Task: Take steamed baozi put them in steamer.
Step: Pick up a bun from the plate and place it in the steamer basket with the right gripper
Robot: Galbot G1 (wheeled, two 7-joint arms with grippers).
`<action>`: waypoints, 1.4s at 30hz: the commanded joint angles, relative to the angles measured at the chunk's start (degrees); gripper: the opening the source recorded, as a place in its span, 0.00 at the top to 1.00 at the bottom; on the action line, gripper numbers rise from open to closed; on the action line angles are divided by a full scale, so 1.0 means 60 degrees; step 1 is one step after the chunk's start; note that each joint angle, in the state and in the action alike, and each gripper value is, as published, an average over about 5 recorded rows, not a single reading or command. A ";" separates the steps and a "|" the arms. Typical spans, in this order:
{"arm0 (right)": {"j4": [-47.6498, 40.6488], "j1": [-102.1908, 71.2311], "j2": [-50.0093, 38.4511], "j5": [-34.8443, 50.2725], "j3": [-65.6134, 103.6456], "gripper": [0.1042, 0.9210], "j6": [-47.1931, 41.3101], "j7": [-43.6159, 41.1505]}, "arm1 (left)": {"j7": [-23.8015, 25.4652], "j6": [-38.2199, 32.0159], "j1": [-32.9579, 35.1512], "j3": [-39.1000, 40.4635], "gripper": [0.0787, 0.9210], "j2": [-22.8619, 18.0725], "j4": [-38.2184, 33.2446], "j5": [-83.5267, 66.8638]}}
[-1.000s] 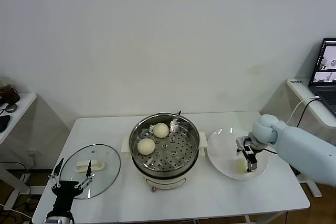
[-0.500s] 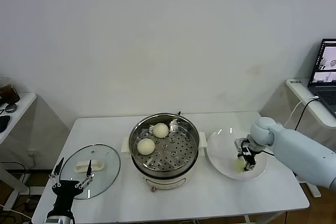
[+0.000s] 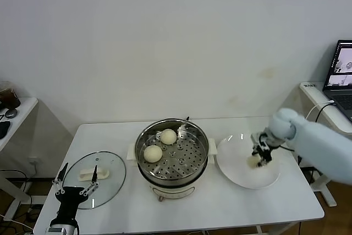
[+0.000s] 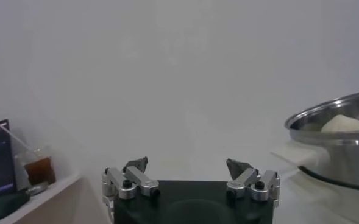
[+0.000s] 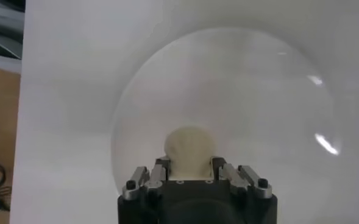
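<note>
Two steamed baozi [image 3: 153, 153] [image 3: 169, 136] rest on the perforated tray of the steamer [image 3: 190, 157] at the table's middle. A third baozi [image 3: 253, 162] sits between the fingers of my right gripper [image 3: 260, 157], which is shut on it just above the white plate [image 3: 242, 179]. The right wrist view shows that cream bun [image 5: 190, 148] clamped in the right gripper [image 5: 190, 164] over the plate [image 5: 258, 109]. My left gripper [image 3: 74, 188] waits open at the front left by the glass lid [image 3: 110, 182]. In its wrist view the left gripper [image 4: 188, 165] holds nothing, with the steamer [image 4: 337, 146] off to one side.
The glass lid with its cream handle [image 3: 93, 174] lies flat left of the steamer. A laptop [image 3: 344, 72] stands on a side desk at the far right. A small side table [image 3: 11, 111] is at the far left.
My right gripper has shut on the baozi on the plate and raised it a little, drawing back toward the far side. The left arm has not moved.
</note>
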 commanded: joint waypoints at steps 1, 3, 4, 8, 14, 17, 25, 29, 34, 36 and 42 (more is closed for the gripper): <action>0.0379 0.3647 0.0391 0.2437 -0.0972 0.59 0.0670 -0.0721 | 0.0006 0.0006 -0.0050 0.0039 0.12 0.0016 0.0008 -0.0020; 0.0574 0.4408 0.0828 0.3103 -0.1382 0.59 0.0871 -0.0639 | 0.0005 0.0008 -0.0082 0.0054 0.12 0.0027 0.0007 -0.0028; 0.0687 0.4736 0.1080 0.3413 -0.1614 0.59 0.0996 -0.0564 | 0.0005 0.0009 -0.0091 0.0059 0.12 0.0031 0.0003 -0.0031; 0.1187 0.5448 0.2022 0.3953 -0.2477 0.58 0.1774 -0.0212 | 0.0005 0.0006 -0.0093 0.0038 0.12 0.0040 -0.0012 -0.0052; 0.1787 0.5439 0.3564 0.3850 -0.3724 0.58 0.2870 0.0280 | 0.0005 0.0004 -0.0066 -0.0077 0.12 0.0052 -0.0016 -0.0077; 0.1773 0.5159 0.4315 0.3596 -0.4160 0.58 0.3489 0.0524 | 0.0006 0.0005 -0.0079 -0.0144 0.12 0.0045 -0.0010 -0.0093; 0.1035 0.4360 0.5606 0.2141 -0.4701 0.57 0.5248 0.0897 | 0.0003 0.0000 -0.0100 -0.0326 0.12 0.0006 0.0053 -0.0153; 0.0774 0.4018 0.5829 0.1792 -0.4827 0.56 0.5772 0.0970 | -0.0002 -0.0002 -0.0106 -0.0367 0.12 -0.0016 0.0081 -0.0165; 0.0544 0.3840 0.5928 0.1310 -0.4916 0.55 0.6423 0.1041 | -0.0006 -0.0007 -0.0125 -0.0404 0.12 -0.0012 0.0127 -0.0192; 0.0450 0.3804 0.5945 0.1088 -0.4922 0.54 0.6671 0.1050 | -0.0008 -0.0010 -0.0134 -0.0409 0.12 -0.0018 0.0143 -0.0193; 0.0469 0.3771 0.5887 0.0751 -0.4960 0.51 0.7155 0.0927 | -0.0011 -0.0026 -0.0125 -0.0400 0.12 -0.0050 0.0171 -0.0190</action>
